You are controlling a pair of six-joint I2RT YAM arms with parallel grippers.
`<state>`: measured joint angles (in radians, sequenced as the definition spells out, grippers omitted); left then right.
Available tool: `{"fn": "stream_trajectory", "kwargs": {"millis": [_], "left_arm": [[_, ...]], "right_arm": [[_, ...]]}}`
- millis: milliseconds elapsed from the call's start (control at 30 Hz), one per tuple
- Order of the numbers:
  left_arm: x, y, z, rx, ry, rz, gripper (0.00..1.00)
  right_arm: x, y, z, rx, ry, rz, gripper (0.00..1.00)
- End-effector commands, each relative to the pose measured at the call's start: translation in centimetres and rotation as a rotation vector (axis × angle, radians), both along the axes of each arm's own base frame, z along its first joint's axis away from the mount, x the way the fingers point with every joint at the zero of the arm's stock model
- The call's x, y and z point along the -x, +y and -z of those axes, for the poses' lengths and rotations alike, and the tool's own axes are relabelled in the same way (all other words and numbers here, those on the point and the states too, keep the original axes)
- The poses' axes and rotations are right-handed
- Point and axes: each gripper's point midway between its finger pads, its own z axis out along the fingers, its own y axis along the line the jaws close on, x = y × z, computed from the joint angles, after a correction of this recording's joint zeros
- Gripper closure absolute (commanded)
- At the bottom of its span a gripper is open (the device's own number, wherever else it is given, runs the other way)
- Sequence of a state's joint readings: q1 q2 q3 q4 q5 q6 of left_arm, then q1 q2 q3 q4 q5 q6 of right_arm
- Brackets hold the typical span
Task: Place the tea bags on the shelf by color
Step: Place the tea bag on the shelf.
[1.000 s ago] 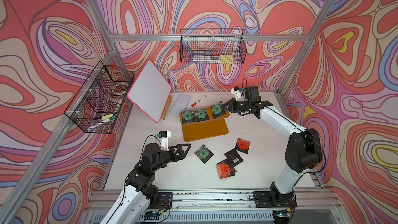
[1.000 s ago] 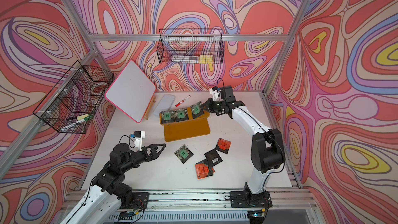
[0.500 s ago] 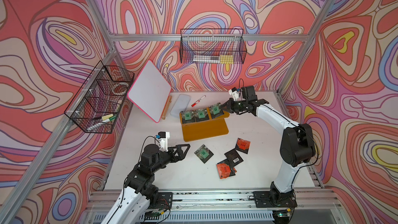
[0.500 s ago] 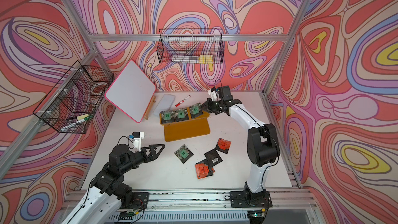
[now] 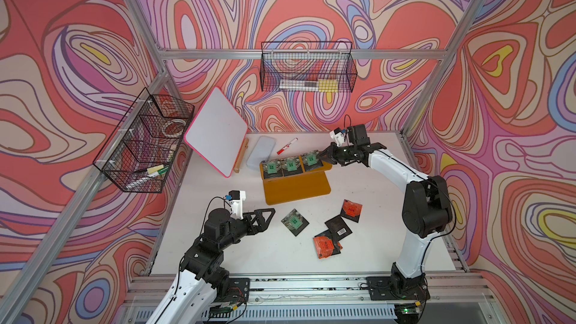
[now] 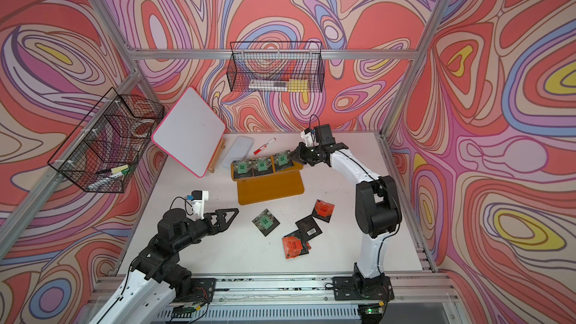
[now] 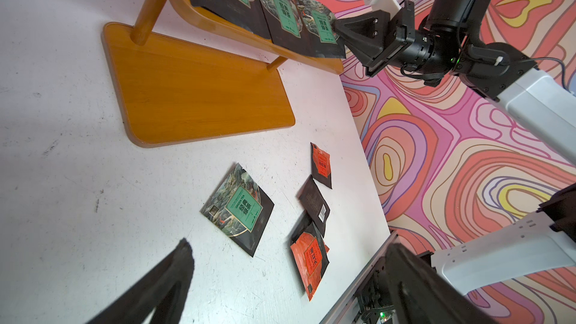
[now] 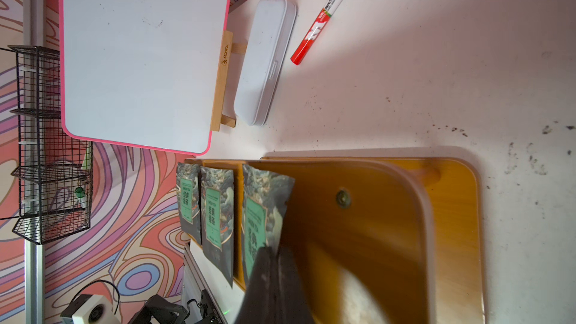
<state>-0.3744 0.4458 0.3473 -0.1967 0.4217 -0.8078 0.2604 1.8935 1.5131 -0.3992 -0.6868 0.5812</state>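
Presently the right gripper (image 5: 324,158) was pinched tight on the edge of a green-label tea bag (image 5: 311,161), holding it at the upper board of the shelf (image 5: 296,190), third in a row beside two other green-label tea bags (image 5: 280,166) already lying flat there. Whether the held sachet touched the board could not be told from either top view; the left wrist view showed its far edge resting over the board's rim. The lower board of the shelf was bare wood. On the table (image 5: 218,244) in front of the shelf lay a fourth green sachet (image 5: 295,221), label up and well apart from the rest. To its right sat an orange-red sachet (image 5: 351,210), a black-backed sachet (image 5: 338,227) face down, and an orange-red sachet (image 5: 324,245) overlapping another beneath it. The left gripper (image 5: 268,218) hung well above the table just beside the loose green sachet, its jaws spread wide and holding nothing. Behind the shelf stood a pink-edged whiteboard (image 5: 216,130), a white case (image 5: 261,152) and a red marker (image 5: 287,146).
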Motion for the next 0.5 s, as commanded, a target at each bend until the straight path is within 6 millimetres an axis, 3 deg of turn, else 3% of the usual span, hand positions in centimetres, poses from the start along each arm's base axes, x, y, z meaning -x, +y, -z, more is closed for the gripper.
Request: {"fn": "stream_trajectory", "kwargs": {"millis": [0,467], "left_arm": [[0.2,0.0,0.3,-0.017,-0.004,0.008,0.01],[0.1,-0.1,0.4,-0.016,-0.003,0.008,0.01]], "right_arm": [[-0.5,0.2,-0.2,-0.015,-0.006,-0.002,1.0],[-0.1,1.8,0.2,-0.022,0.004,-0.022,1.0]]}}
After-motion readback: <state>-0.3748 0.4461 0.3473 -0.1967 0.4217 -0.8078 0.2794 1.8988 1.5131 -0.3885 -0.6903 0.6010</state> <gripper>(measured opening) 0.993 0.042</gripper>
